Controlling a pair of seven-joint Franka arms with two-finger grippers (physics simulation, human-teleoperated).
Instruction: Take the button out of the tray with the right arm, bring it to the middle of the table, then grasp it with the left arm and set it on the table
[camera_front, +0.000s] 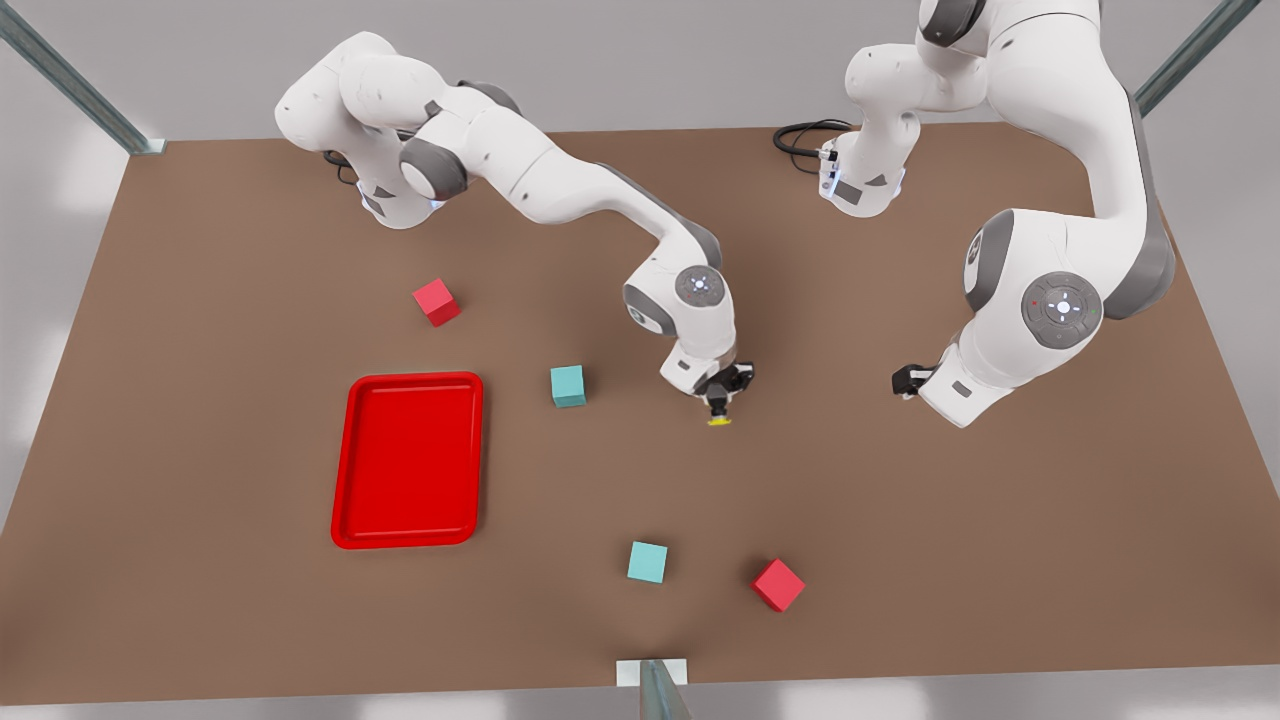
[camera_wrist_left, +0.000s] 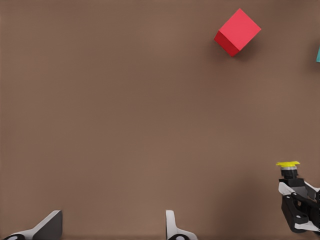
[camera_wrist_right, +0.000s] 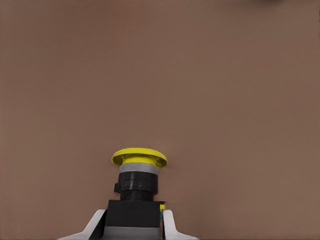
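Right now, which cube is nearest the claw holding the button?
The teal cube next to the tray. It sits just to the front view's left of the right claw; the other three lie farther off.

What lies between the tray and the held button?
A teal cube on the table, seen in the front view, between tray and button in the right gripper.

- No text, label, brand, number or sign could be read on anything in these views.
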